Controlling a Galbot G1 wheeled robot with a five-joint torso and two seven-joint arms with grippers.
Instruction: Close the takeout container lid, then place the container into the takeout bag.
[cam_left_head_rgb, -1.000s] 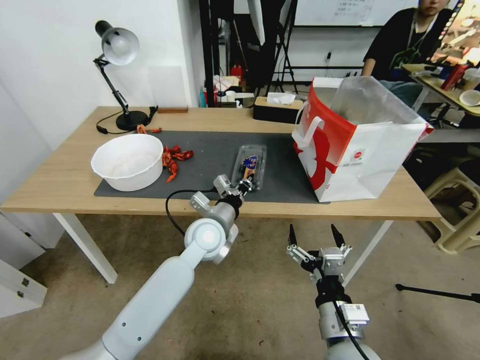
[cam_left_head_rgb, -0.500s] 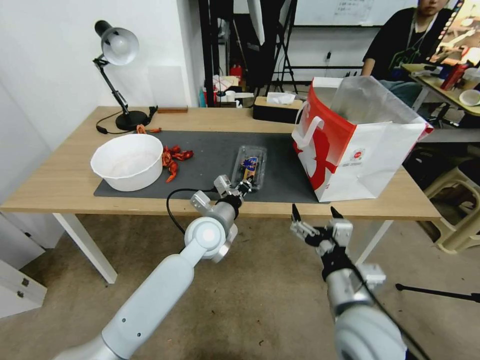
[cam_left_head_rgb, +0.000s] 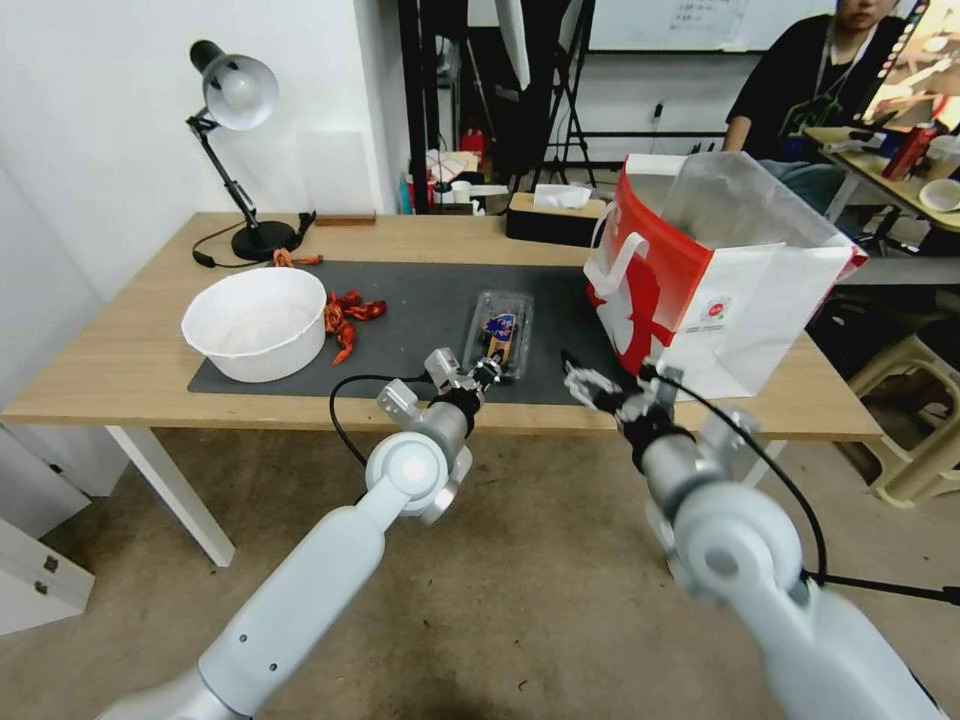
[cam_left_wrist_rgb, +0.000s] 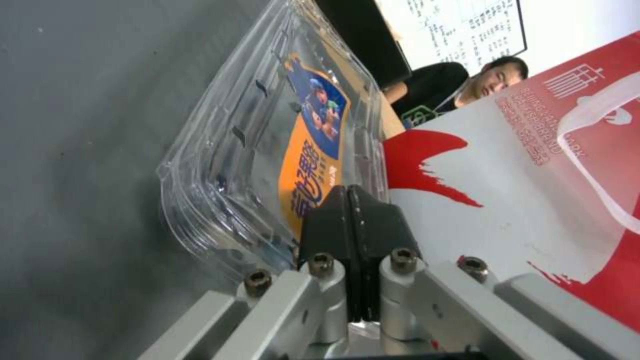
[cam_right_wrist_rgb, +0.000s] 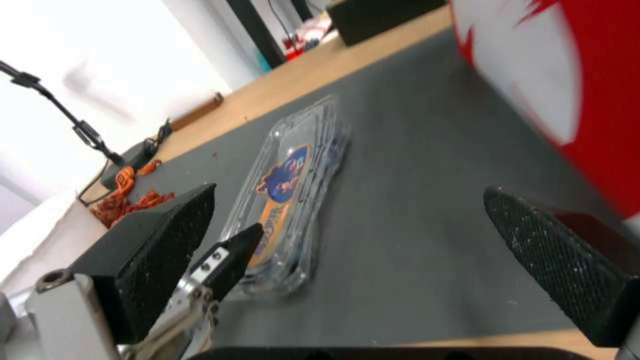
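Note:
The takeout container (cam_left_head_rgb: 498, 333) lies flat on the grey mat, a small clear clamshell. Its lid (cam_left_wrist_rgb: 267, 135) is down and carries a blue and orange sticker. My left gripper (cam_left_head_rgb: 486, 373) is at the container's near end, shut on its edge; the left wrist view shows the black fingers (cam_left_wrist_rgb: 350, 220) pressed together over the clear plastic. My right gripper (cam_left_head_rgb: 612, 384) hangs open over the table's front edge, between the container (cam_right_wrist_rgb: 293, 190) and the takeout bag (cam_left_head_rgb: 720, 290). Its pads (cam_right_wrist_rgb: 160, 240) stand wide apart with nothing between them. The bag stands upright and open at the right.
A big white bowl (cam_left_head_rgb: 255, 322) sits at the mat's left end with red scraps (cam_left_head_rgb: 346, 318) beside it. A desk lamp (cam_left_head_rgb: 236, 150) and a tissue box (cam_left_head_rgb: 555, 215) stand along the back. Bare mat (cam_left_head_rgb: 420, 300) separates bowl and container.
My right arm has risen a little and swung forward to the front edge beside the bag, still open. The left gripper and container have not moved.

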